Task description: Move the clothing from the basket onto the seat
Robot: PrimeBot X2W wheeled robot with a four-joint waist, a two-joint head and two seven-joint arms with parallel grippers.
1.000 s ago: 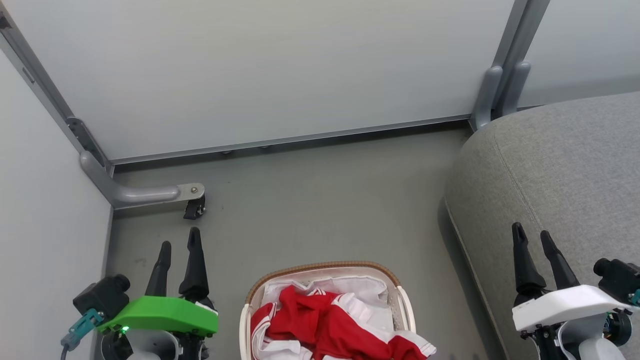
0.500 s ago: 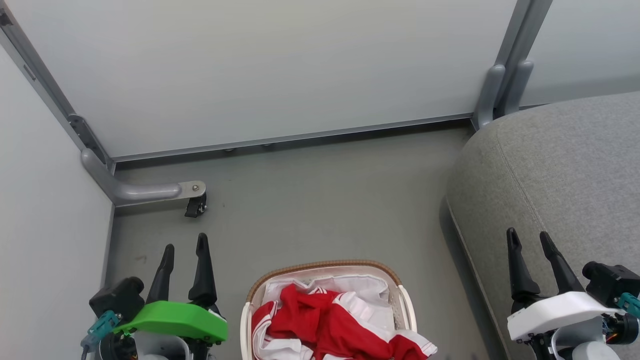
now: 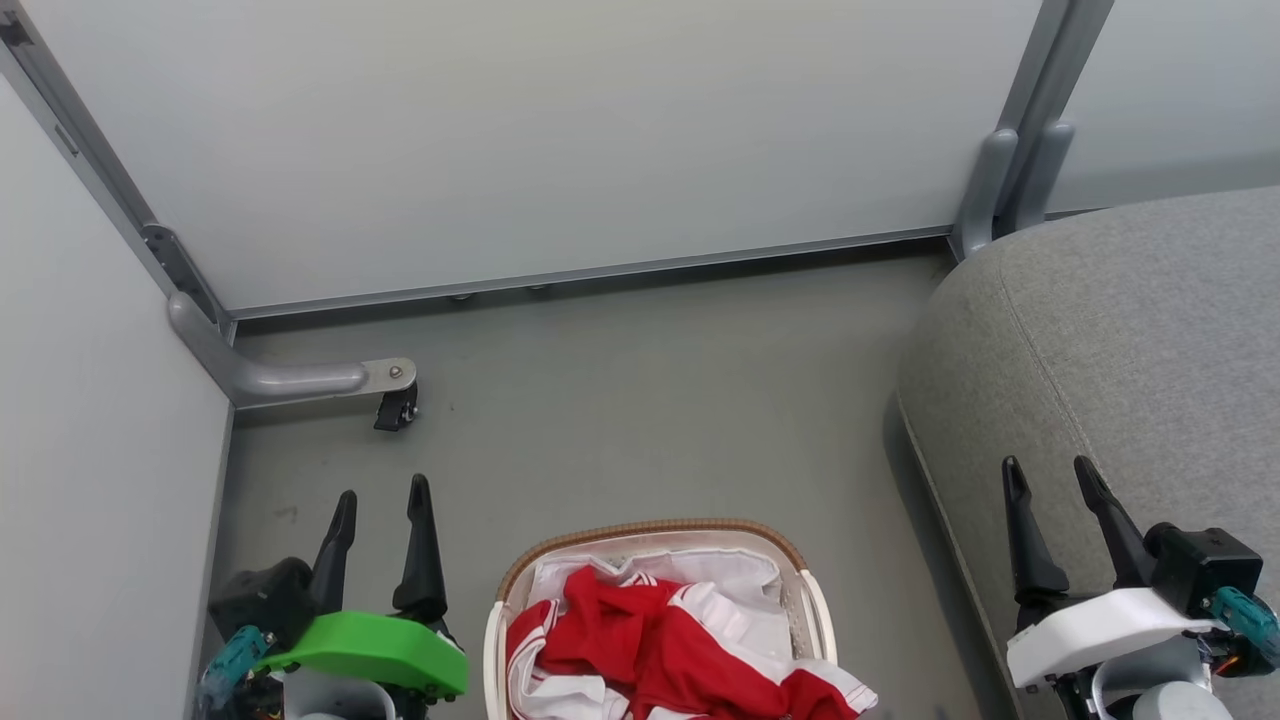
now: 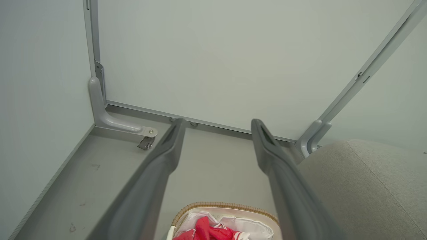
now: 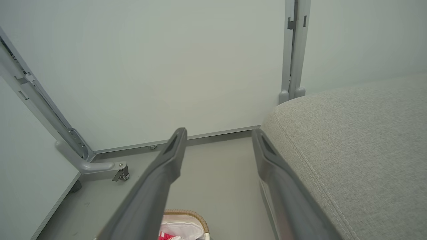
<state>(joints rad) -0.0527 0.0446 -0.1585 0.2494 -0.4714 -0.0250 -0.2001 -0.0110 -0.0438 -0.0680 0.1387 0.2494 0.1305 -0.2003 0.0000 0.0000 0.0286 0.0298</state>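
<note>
Grey floor point(image 3: 640, 400), pale walls point(image 3: 560, 140). My left gripper point(image 3: 382, 488) and right gripper point(image 3: 1047, 465) are spread wide and empty, fingers pointing far. Between them, the clothing point(image 3: 650, 640) fills the basket point(image 3: 650, 527), stretched far-left to near-right. The seat point(image 3: 1130, 330) is on the right.

The oval white plastic basket with a brown woven rim point(image 3: 655, 530) sits on the grey floor point(image 3: 650, 400). The red and white clothing point(image 3: 640, 640) lies in the basket, on top of the plain white liner point(image 3: 745, 578). The big grey fabric sofa point(image 3: 1130, 330) stands to the right of the basket, a little apart. The pale wall panel point(image 3: 550, 140) is behind the basket, well apart. A small black wheel on a grey metal foot point(image 3: 395, 408) is behind the basket, to the left. The left gripper point(image 3: 383, 490) is just left of the basket, and the right gripper point(image 3: 1048, 465) is to its right, by the sofa.
</note>
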